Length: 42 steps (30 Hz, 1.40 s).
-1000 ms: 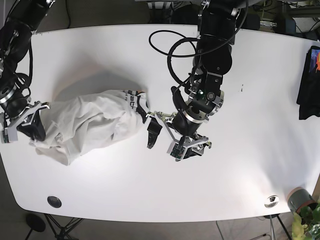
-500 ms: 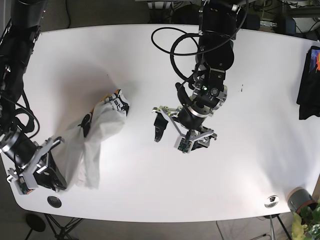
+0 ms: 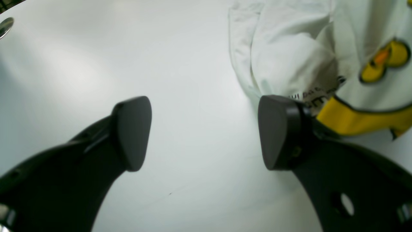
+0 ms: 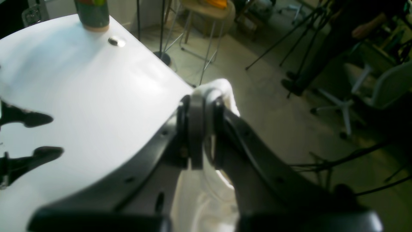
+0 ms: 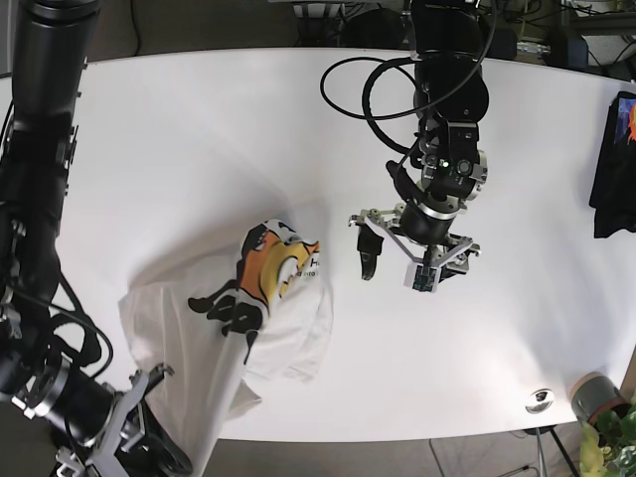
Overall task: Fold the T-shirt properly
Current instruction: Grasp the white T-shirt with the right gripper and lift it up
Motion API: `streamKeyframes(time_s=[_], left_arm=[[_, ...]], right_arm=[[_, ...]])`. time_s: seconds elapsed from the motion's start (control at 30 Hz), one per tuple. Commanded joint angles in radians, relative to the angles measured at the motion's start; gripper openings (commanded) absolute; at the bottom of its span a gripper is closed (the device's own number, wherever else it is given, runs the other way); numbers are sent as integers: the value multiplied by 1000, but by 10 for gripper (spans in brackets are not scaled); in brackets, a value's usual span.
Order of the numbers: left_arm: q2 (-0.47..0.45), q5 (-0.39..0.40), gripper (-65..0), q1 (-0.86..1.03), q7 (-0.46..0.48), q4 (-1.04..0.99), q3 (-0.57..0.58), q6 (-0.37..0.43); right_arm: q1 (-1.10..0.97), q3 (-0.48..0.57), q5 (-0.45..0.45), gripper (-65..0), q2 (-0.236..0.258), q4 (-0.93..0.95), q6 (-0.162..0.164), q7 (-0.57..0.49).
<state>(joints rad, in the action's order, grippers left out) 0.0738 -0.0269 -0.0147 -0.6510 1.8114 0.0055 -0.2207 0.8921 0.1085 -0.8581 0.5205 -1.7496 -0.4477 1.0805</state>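
Note:
The white T-shirt [image 5: 214,348] lies crumpled near the table's front left, with its yellow and black print [image 5: 268,273] facing up. One edge trails over the table's front edge to my right gripper [image 5: 159,422]. In the right wrist view, the right gripper [image 4: 197,129] is shut on a fold of the T-shirt [image 4: 222,88], beyond the table edge and above the floor. My left gripper [image 5: 396,260] hovers right of the shirt, apart from it. The left wrist view shows the left gripper [image 3: 206,132] open and empty over bare table, with the T-shirt [image 3: 289,48] just past its right finger.
A black garment [image 5: 611,164] hangs at the table's right edge. A cup [image 5: 593,393] and a metal disc [image 5: 540,398] sit at the front right corner. Chairs and tripod stands [image 4: 289,48] fill the floor beyond the table edge.
My right arm has dragged the shirt toward the table's front edge, and the print now faces up. My left gripper has moved right and back, away from the shirt.

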Motion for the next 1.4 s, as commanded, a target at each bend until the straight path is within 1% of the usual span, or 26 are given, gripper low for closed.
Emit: streamKeyframes(time_s=[0.0, 0.1, 0.17, 0.33, 0.4, 0.43, 0.57, 0.63, 0.73, 0.8, 0.87, 1.0, 1.07, 1.13, 1.27, 1.3, 1.37], left_arm=[[-12, 8, -171, -12, 24, 37, 3, -3], [-12, 8, -171, -6, 24, 41, 1, -3], [-12, 8, -171, -4, 24, 43, 1, -3], [-12, 8, -171, 9, 24, 43, -26, -3], [-12, 8, -171, 8, 24, 43, -39, -3], [-12, 8, -171, 8, 24, 43, -45, -3], [-12, 8, -171, 5, 26, 38, -48, -3], [-12, 8, -171, 5, 26, 38, -48, -3], [-12, 8, -171, 3, 26, 40, -43, -4], [-12, 8, -171, 2, 27, 37, -40, -26], [-12, 8, -171, -3, 29, 29, -40, -73], [-13, 6, -171, -18, 30, 17, -37, -144], [-15, 3, -171, -21, 30, -2, -19, -176], [-36, 2, -171, -26, 30, -20, 3, -202], [-68, 6, -171, -35, 38, -66, 78, -200], [-68, 3, -171, -35, 49, -83, 93, -200], [-70, 0, -171, -35, 104, -132, 127, -200]], right_arm=[[117, 1, -11, -629, -6, 20, 3, -47], [216, 24, -13, -629, -38, 73, 3, -47], [278, 40, -13, -629, -49, 101, 3, -47], [413, 86, -14, -629, -56, 176, 3, -47], [413, 99, -14, -629, -63, 199, 3, -47], [413, 106, -14, -629, -79, 211, 3, -47], [413, 113, -11, -629, -104, 267, 3, -47], [413, 115, -13, -629, -107, 294, 3, -47], [413, 115, -11, -629, -133, 323, 3, -47], [413, 115, -11, -629, -142, 336, 5, -47], [413, 116, -10, -629, -148, 354, 5, -47], [413, 125, -10, -629, -148, 357, 5, -47], [413, 138, -10, -629, -148, 357, 7, -49], [413, 139, -10, -629, -148, 357, 8, -52], [413, 141, -10, -629, -148, 354, 8, -52], [413, 138, -10, -629, -148, 354, 8, -52], [413, 138, -10, -629, -147, 357, 8, -52]])
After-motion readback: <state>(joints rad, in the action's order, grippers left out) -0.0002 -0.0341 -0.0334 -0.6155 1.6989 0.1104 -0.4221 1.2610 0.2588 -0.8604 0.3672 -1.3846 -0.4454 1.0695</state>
